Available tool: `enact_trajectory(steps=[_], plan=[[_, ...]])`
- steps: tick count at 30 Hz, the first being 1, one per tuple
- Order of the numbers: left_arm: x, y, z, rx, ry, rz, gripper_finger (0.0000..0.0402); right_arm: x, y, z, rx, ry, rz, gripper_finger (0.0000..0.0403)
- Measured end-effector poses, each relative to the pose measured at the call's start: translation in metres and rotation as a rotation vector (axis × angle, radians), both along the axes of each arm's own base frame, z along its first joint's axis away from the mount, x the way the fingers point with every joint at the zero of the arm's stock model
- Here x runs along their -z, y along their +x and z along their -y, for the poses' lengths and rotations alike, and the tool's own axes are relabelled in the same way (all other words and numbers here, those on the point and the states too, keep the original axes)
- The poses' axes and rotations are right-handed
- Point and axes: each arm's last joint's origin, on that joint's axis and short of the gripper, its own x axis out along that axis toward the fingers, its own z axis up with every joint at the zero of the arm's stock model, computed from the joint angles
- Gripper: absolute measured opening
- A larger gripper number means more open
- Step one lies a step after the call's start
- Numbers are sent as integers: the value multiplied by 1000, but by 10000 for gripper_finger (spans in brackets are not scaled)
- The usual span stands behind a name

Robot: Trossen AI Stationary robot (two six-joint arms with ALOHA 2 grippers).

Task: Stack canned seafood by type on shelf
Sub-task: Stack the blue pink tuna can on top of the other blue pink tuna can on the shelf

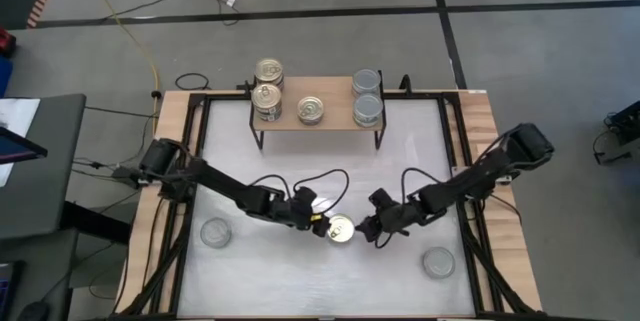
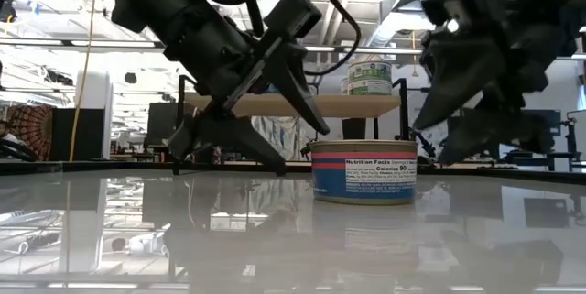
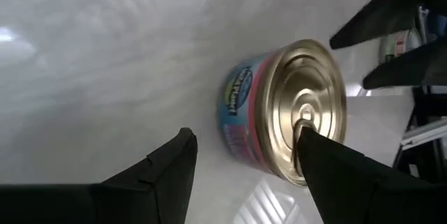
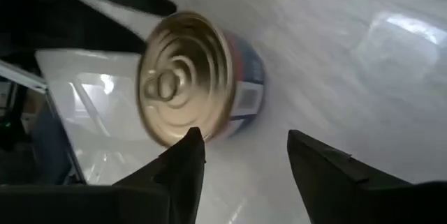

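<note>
A tin of canned seafood with a gold pull-tab lid and a blue and pink label [image 1: 341, 229] [image 2: 364, 172] stands upright on the white table between my two grippers. My left gripper [image 1: 320, 224] [image 3: 244, 137] is open just left of it, one fingertip [image 3: 311, 144] in front of the lid's rim. My right gripper [image 1: 368, 229] [image 4: 244, 135] is open just right of it, with the tin [image 4: 195, 77] beyond its fingertips. On the shelf [image 1: 318, 123] at the far side stand two stacked gold tins [image 1: 267, 86], a single gold tin [image 1: 312, 110] and several silver-lidded tins [image 1: 367, 97]. My left gripper has one fingertip [image 3: 311, 144] overlapping the rim of the tin's lid [image 3: 297, 123] in its wrist view; I cannot tell whether it touches the tin. The tin stands on its base on the table.
Two silver-lidded tins rest on the table, one near the left [image 1: 215, 232] and one near the right [image 1: 438, 261]. Black cables [image 1: 320, 176] loop over the table between the shelf and the arms. A wooden frame [image 1: 170, 141] borders the table.
</note>
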Motion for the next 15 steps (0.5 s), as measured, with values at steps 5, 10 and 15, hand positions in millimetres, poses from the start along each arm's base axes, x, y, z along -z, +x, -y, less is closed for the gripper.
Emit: enact_trajectory(steps=[5,10,15], plan=[[1,2,1,-19,-34,2,236,4,5,0,-33,11,13,219],[0,3,1,-24,-48,12,236,3,6,2,-32,8,25,201],[0,3,2,-29,-57,12,236,1,11,9,-20,16,47,187]])
